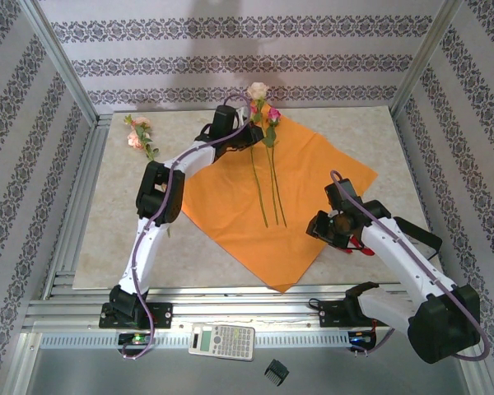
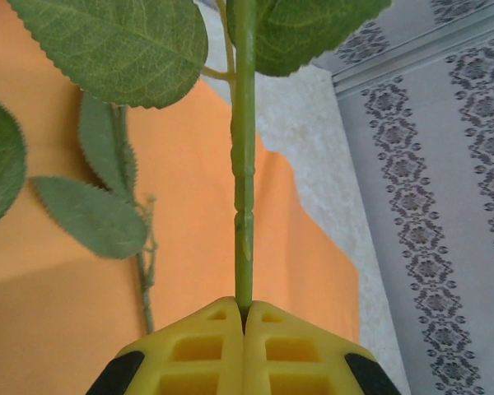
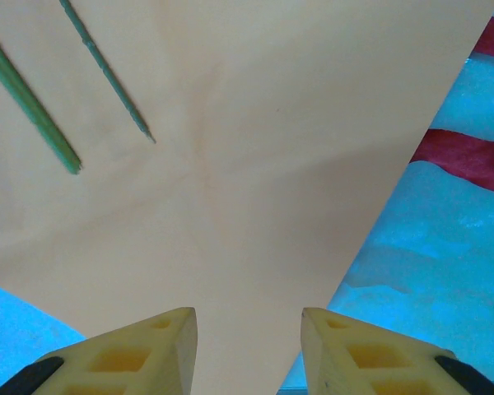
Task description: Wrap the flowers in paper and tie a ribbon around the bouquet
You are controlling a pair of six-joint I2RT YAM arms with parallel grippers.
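Observation:
The orange paper (image 1: 292, 202) lies flat like a diamond on the table. Two long-stemmed flowers (image 1: 273, 177) rest on it, heads toward the far corner. My left gripper (image 1: 249, 125) hovers at that far corner, shut on a green flower stem (image 2: 244, 239) with a cream rose (image 1: 258, 90) beyond it. In the left wrist view the yellow fingers (image 2: 198, 354) pinch the stem over the paper (image 2: 189, 214). My right gripper (image 1: 333, 224) stands open above the paper's right part (image 3: 247, 189), nothing between its fingers. Dark red ribbon (image 3: 469, 156) lies just off the paper's right edge.
Another pink and cream flower (image 1: 137, 134) lies on the bare table at the far left. A calculator (image 1: 222, 341) sits on the near metal rail and a small black object (image 1: 276, 372) on the grey surface in front of it. Patterned walls and aluminium posts close in the table.

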